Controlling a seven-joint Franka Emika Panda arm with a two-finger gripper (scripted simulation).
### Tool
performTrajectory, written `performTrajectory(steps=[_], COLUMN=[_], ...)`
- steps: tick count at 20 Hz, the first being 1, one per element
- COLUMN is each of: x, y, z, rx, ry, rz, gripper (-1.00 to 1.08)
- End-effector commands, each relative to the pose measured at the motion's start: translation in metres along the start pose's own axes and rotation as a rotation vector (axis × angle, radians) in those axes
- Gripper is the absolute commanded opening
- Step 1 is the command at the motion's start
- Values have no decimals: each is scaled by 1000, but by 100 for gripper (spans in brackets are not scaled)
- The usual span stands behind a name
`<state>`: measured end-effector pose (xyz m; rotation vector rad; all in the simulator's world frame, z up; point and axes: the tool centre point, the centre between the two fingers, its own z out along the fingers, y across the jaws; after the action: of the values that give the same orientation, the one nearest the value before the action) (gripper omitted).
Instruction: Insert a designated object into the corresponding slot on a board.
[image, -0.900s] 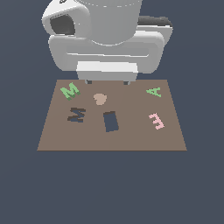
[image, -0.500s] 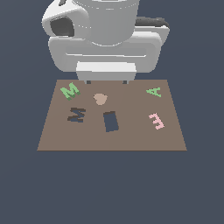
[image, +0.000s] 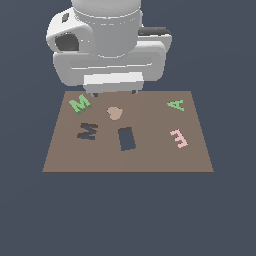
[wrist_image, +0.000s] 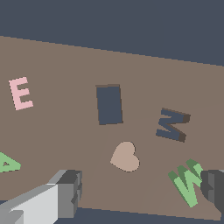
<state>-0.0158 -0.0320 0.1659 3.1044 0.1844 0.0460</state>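
Observation:
The green M (image: 80, 104) lies flat on the brown board (image: 150, 160) near its far corner at the exterior view's left. It also shows in the wrist view (wrist_image: 187, 181). The dark M-shaped slot (image: 87, 131) is just in front of it and is empty; the wrist view shows it too (wrist_image: 172, 125). My gripper (wrist_image: 140, 190) is open and empty above the board's far edge. One finger (wrist_image: 214, 186) is right beside the green M, the other (wrist_image: 65, 192) is well apart from it. In the exterior view the arm's body hides most of the gripper (image: 114, 93).
On the board are a tan heart (image: 114, 113), a dark-blue rectangular cutout (image: 126, 138), a green A (image: 176, 105) and a pink E (image: 178, 138). The arm's bulk (image: 110, 50) hangs over the board's far edge.
The arm has shifted a little toward the exterior view's left, nearer the green M. Nothing on the board has moved.

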Motion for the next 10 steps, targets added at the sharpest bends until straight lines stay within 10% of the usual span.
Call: performTrajectory(steps=[1, 10], x=[-8, -42], y=[7, 42], z=[8, 45], rx=[3, 16], ry=[-1, -6], rz=[-37, -218], gripper=[100, 100])
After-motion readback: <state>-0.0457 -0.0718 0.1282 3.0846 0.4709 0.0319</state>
